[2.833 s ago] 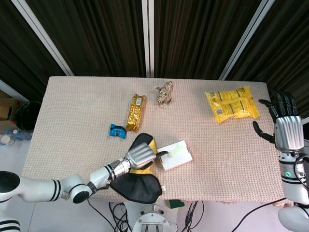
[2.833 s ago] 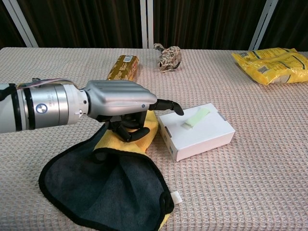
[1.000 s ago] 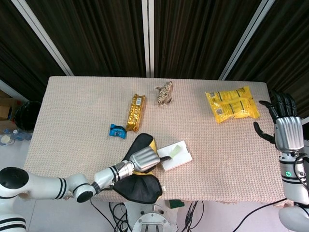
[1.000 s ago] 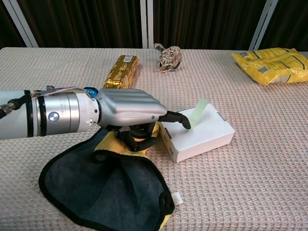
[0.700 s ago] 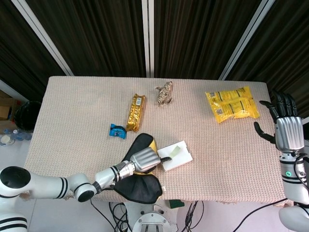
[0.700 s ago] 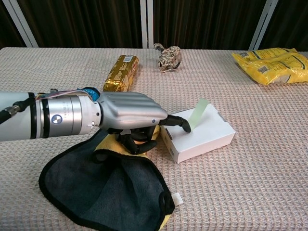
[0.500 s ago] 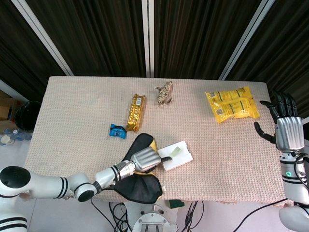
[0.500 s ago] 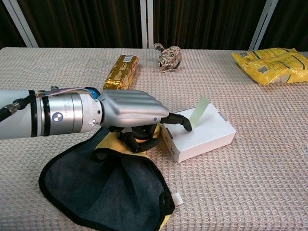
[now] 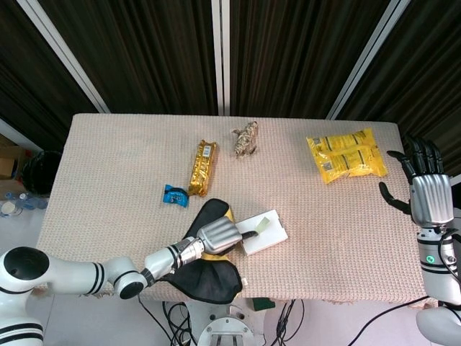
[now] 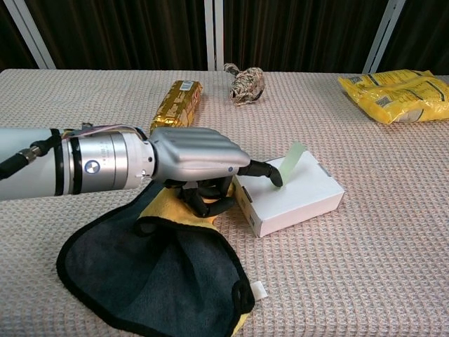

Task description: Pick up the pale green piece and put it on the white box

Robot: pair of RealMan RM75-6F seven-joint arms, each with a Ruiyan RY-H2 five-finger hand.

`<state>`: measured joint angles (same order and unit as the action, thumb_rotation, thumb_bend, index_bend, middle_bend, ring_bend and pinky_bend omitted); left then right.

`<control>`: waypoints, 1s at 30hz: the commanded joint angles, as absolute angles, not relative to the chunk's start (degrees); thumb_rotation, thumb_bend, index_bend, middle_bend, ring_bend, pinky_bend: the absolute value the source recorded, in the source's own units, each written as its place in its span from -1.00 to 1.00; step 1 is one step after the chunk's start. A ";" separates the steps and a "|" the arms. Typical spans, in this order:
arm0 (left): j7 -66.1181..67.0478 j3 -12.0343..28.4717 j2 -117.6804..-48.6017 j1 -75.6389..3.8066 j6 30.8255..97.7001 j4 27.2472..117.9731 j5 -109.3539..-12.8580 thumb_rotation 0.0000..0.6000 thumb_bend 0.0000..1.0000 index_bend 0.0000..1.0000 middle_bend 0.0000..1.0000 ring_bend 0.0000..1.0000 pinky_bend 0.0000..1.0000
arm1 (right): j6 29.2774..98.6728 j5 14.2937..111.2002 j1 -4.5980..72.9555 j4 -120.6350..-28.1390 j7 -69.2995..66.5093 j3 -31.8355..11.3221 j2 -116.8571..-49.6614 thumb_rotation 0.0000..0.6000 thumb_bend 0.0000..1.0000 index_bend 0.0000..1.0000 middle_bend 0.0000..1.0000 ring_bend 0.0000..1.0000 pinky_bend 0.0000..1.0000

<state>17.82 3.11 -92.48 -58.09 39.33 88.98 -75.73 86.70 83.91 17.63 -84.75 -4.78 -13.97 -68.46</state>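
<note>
The pale green piece [image 10: 293, 160] [image 9: 262, 224] stands tilted on top of the white box [image 10: 298, 200] [image 9: 268, 238], its far end raised. My left hand [image 10: 193, 161] [image 9: 218, 234] reaches in from the left with one finger stretched out, its tip touching the piece's lower end. Its other fingers are curled under the palm, above the yellow part of a cloth, with nothing in them. My right hand [image 9: 425, 191] is upright at the table's right edge with its fingers spread and empty; only the head view shows it.
A black and yellow cloth [image 10: 154, 274] [image 9: 205, 277] lies under my left forearm at the front edge. A gold packet [image 9: 203, 167], a small blue packet [image 9: 175, 195] and a brown bundle [image 9: 245, 138] lie further back. Yellow bags [image 9: 347, 155] sit at the back right.
The piece lay flat on the box with my finger just short of it; now the fingertip is on its near end and its far end stands up. My left hand edged right.
</note>
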 commanded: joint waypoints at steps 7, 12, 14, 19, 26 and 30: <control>18.57 2.93 -92.48 -58.66 38.47 88.94 -74.62 1.00 0.13 -0.73 0.95 0.71 0.32 | 86.16 83.47 17.69 -84.27 -5.11 -13.97 -68.58 1.00 -0.42 -0.50 -0.99 -1.00 -1.00; 18.65 3.06 -92.35 -58.82 38.63 89.12 -74.48 1.00 0.13 -0.73 0.95 0.71 0.32 | 86.34 83.58 17.70 -84.26 -5.22 -14.05 -68.61 1.00 -0.42 -0.50 -0.99 -1.00 -1.00; 18.58 3.19 -92.24 -58.82 38.87 89.30 -74.46 1.00 0.13 -0.73 0.96 0.71 0.32 | 86.36 83.59 17.69 -84.24 -5.26 -14.06 -68.59 1.00 -0.42 -0.50 -0.99 -1.00 -1.00; 18.08 3.53 -92.10 -58.69 39.75 89.48 -74.78 1.00 0.13 -0.73 0.96 0.71 0.32 | 86.39 83.63 17.69 -84.20 -5.29 -14.06 -68.60 1.00 -0.42 -0.50 -0.99 -1.00 -1.00; 18.09 3.40 -92.12 -58.92 39.31 88.90 -74.30 1.00 0.13 -0.73 0.96 0.71 0.32 | 86.22 83.65 17.73 -84.18 -5.13 -13.95 -68.72 1.00 -0.42 -0.50 -0.99 -1.00 -1.00; 18.70 3.21 -92.09 -59.18 38.65 88.66 -73.33 1.00 0.13 -0.73 0.95 0.71 0.32 | 86.16 83.70 17.72 -84.11 -5.07 -13.85 -68.80 1.00 -0.42 -0.50 -0.99 -1.00 -1.00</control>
<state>18.58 3.26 -92.10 -59.11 38.77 88.69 -73.47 86.16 83.70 17.72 -84.10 -5.07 -13.85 -68.79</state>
